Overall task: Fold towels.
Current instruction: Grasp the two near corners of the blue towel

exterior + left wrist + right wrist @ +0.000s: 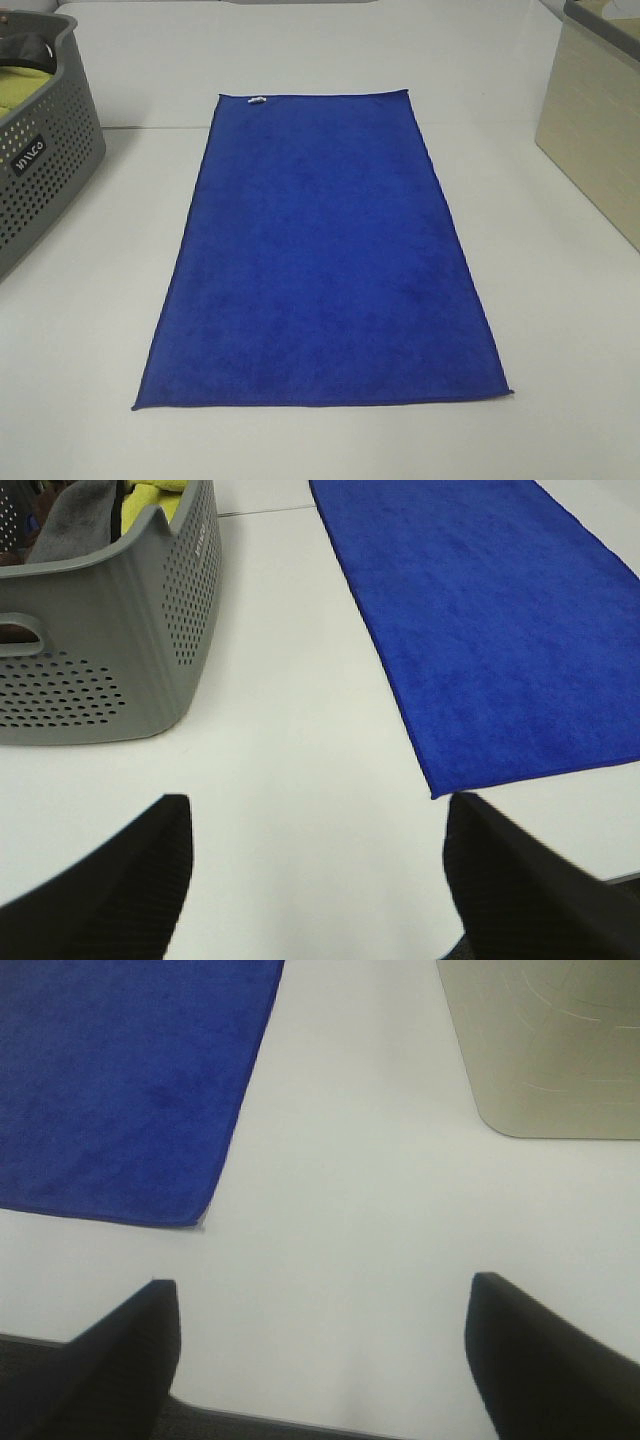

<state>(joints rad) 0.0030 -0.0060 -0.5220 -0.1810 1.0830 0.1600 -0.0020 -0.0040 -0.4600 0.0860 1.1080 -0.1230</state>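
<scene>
**Blue towel spread flat, both grippers parted and empty**

The white table [560,330] fills most of the high view, and a seam runs across it near the far end of the towel. The royal-blue towel [320,260] lies flat and unfolded at the table's middle, long side running away from the camera, with all four corners in sight.

On the left stands a grey perforated basket [45,150], cut off by the frame edge. The left wrist view shows a yellow-green cloth [150,495] and a grey cloth [70,515] inside it, both only partly visible, along with something darker that cannot be made out. On the right sits a beige bin [595,130], also cropped, its contents hidden.

Neither arm appears in the high view. The left gripper [315,815] hangs over bare table between the basket and the towel's near left corner, jaws spread wide and gripping nothing. The right gripper [322,1290] is likewise spread and empty, near the towel's near right corner.

A small white tag [257,99] sits on the far short edge; its print is unreadable.
</scene>
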